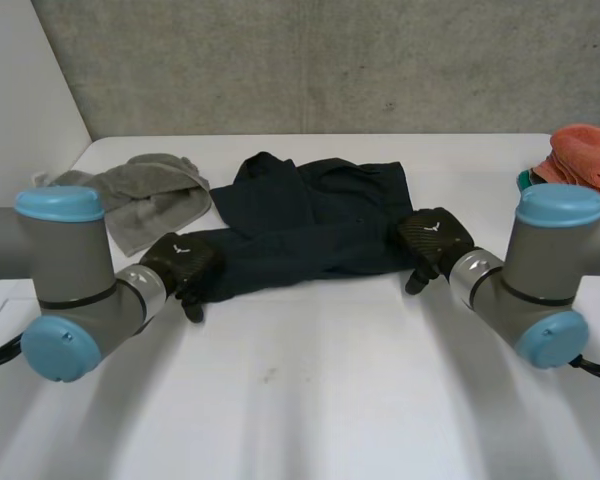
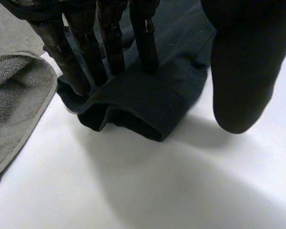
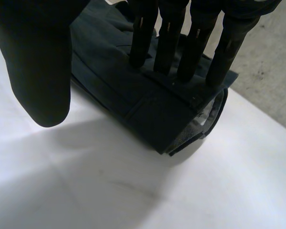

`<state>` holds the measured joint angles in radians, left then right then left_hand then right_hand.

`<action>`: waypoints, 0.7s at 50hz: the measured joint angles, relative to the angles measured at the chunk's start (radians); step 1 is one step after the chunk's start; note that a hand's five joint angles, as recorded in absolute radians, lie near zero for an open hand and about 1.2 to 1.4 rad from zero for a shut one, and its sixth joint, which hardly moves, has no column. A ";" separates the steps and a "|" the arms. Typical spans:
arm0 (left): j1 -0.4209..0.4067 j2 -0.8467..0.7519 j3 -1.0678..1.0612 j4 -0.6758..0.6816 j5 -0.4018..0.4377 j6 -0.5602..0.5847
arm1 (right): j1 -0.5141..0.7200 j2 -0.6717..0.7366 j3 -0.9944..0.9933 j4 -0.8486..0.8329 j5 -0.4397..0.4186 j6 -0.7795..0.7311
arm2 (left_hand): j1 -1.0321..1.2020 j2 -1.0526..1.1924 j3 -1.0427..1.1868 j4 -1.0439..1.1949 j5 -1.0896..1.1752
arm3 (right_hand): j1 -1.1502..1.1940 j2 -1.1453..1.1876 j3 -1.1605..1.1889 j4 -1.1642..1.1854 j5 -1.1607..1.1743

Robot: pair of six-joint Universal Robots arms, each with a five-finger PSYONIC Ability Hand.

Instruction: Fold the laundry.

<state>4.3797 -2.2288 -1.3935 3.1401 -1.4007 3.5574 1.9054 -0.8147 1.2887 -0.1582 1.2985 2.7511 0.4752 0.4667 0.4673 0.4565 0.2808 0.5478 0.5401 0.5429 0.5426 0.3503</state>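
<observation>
Pressing the dark garment [image 1: 310,215] unclenched, left robot hand [image 1: 180,262] and right robot hand [image 1: 435,240] could lose it, lacking any pinch.

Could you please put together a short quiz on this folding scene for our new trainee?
1. True or false: the dark garment is lifted off the white table.
2. Which lies beside the left hand? A) grey towel B) a shoe C) a book
3. Fill in: the right hand presses straight fingers on the garment, thumb apart, so it is ____.
Key: 1 false; 2 A; 3 open.
</observation>
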 measured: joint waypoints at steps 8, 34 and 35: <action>-0.020 -0.052 0.067 0.005 -0.034 0.009 | 0.028 0.082 -0.052 -0.099 0.058 -0.038 | 0.315 0.320 0.309 0.322 0.320 | 0.244 0.264 0.256 0.254 0.266; -0.045 0.366 0.324 -0.008 -0.024 -0.077 | 0.030 -0.240 -0.264 -0.095 0.099 0.017 | 0.661 0.721 0.721 0.739 0.697 | 0.588 0.628 0.639 0.648 0.635; -0.044 0.403 0.364 -0.019 -0.016 -0.110 | 0.027 -0.289 -0.332 -0.057 0.091 0.046 | 0.662 0.721 0.722 0.740 0.697 | 0.588 0.628 0.639 0.648 0.635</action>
<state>4.3356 -1.8254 -1.0293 3.1211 -1.4169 3.4470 1.9324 -1.1041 0.9571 -0.2148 1.3893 2.7973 1.1369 1.1882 1.1889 1.1963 0.9778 1.1361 1.1686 1.1821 1.1907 0.9850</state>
